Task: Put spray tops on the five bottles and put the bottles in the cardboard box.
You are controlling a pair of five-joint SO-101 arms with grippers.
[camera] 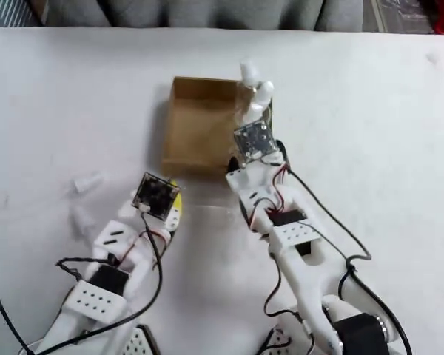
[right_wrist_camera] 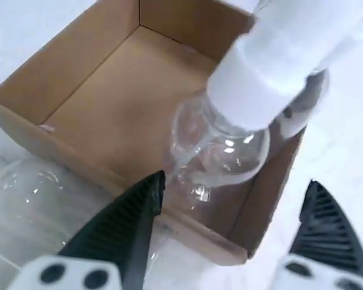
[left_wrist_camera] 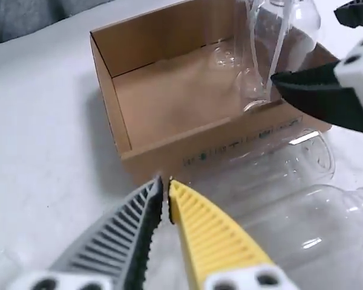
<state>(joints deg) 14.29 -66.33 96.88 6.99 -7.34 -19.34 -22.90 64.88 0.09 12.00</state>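
Observation:
The open cardboard box [camera: 196,129] [left_wrist_camera: 169,90] [right_wrist_camera: 103,90] lies at the table's middle. Three clear bottles with white spray tops [camera: 253,87] stand in its right end. My right gripper [right_wrist_camera: 236,205] [camera: 253,126] is open, its black fingers [right_wrist_camera: 133,211] either side of the nearest upright bottle [right_wrist_camera: 221,142], not touching it. My left gripper [left_wrist_camera: 165,188] [camera: 172,194] is shut and empty, a short way in front of the box. Two clear bottles without tops [left_wrist_camera: 284,199] lie on the table against the box's front wall, one showing in the right wrist view [right_wrist_camera: 24,193].
Two loose white spray tops [camera: 89,181] [camera: 81,217] lie on the table left of my left arm. The box's left half [left_wrist_camera: 163,103] holds nothing. The white table [camera: 370,96] stretches wide on both sides.

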